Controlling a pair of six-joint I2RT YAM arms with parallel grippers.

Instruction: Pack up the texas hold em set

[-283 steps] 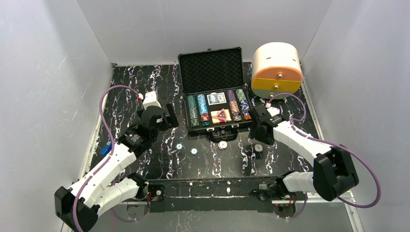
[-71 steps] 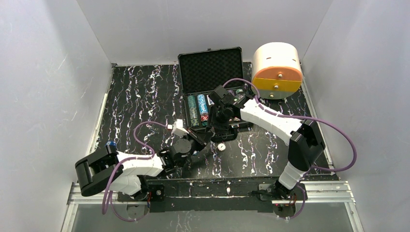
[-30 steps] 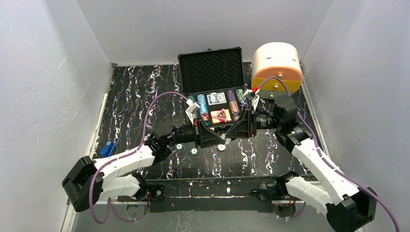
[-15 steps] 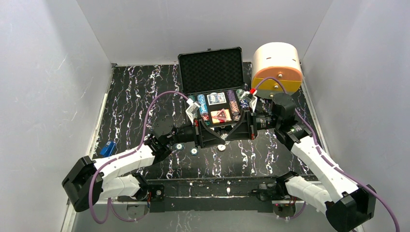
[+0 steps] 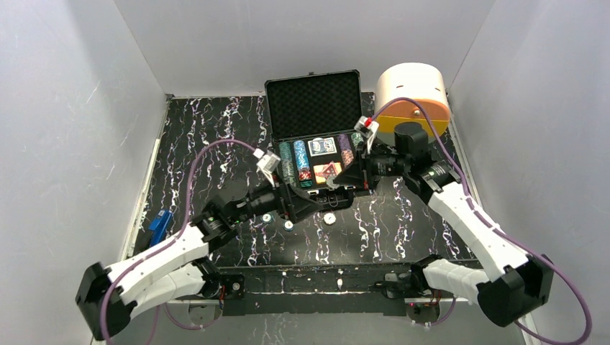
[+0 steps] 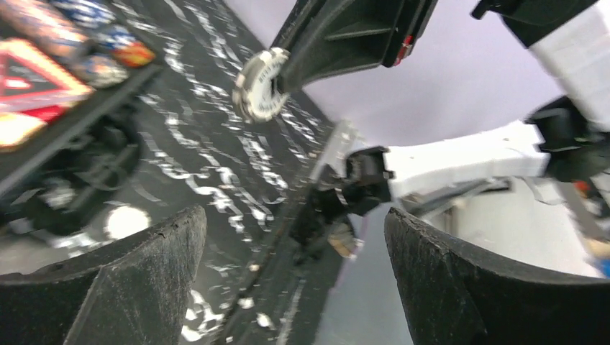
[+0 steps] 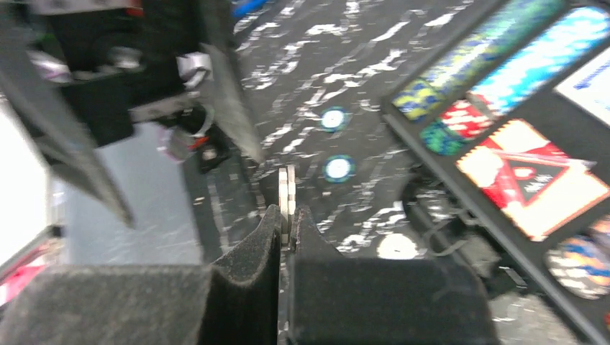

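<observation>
**A:** Top view. The left pincer (image 5: 337,199) has sprung wide within the last second; it was clamped shut before that. The right pincer (image 5: 337,182) is now pinched closed. Its tips are just above the left's, in front of the open briefcase (image 5: 313,104). What it pinches is too small to name from up here.

**B:** Loose pieces?

**A:** Two blue-rimmed chips (image 5: 288,225) and a white round button (image 5: 329,218) lie on the tabletop (image 5: 208,136). The button is near the case's front edge.

**B:** Left wrist?

**A:** Its own fingers stand far apart with nothing between them. Beyond them, the right pincer carries a white-rimmed poker chip (image 6: 260,84), held clear of the tabletop. The handover looks complete.

**B:** Right wrist?

**A:** The chip shows edge-on, gripped low between both pads. Below it, the red triangle (image 7: 536,176) sits in its compartment, with the chip rows (image 7: 518,61) further back.

**B:** Meaning for the job?

**A:** My read is that the chip now belongs to the arm nearer the case, so slotting it into a row comes next. The grip is thin and on the edge, so the chip could twist. Three pieces are still out and the lid is up, so the set is well short of packed.
</observation>
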